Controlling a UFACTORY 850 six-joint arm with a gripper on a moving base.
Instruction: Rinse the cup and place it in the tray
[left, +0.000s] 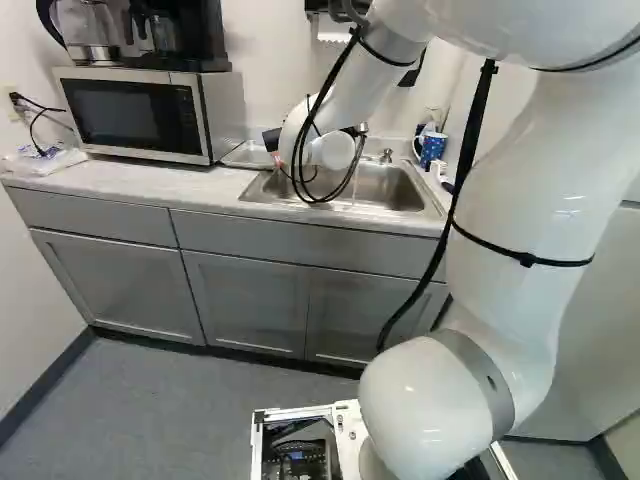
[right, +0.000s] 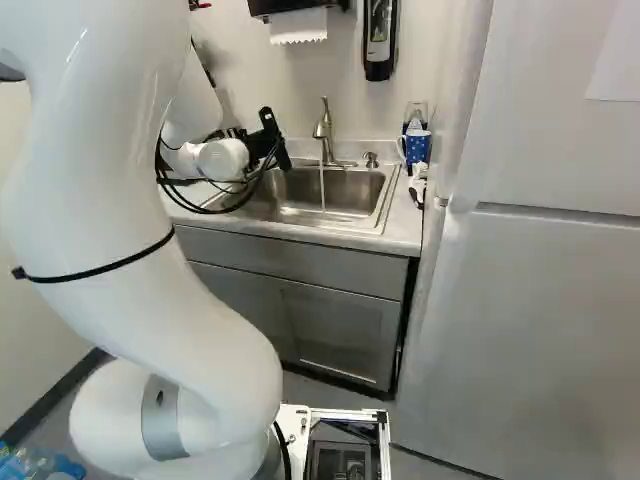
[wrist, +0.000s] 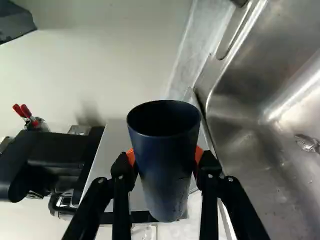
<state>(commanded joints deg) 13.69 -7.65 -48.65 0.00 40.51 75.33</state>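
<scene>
Left of the faucet in the right base view, my gripper (right: 268, 142) is above the sink's left side. The wrist view has my gripper (wrist: 165, 156) shut on a dark blue cup (wrist: 164, 175), orange pads against its two opposite sides. The cup's round opening shows, dark inside. The sink basin (wrist: 240, 115) lies beside the cup. What looks like a tray (left: 247, 154) is on the counter between microwave and sink, partly hidden by the arm.
Water runs from the faucet (right: 323, 130) into the basin. A microwave (left: 150, 112) with a coffee maker (left: 175, 35) on top stands left of the sink. A blue patterned mug (right: 416, 147) is at the sink's right, near the tall white cabinet or fridge (right: 540, 300).
</scene>
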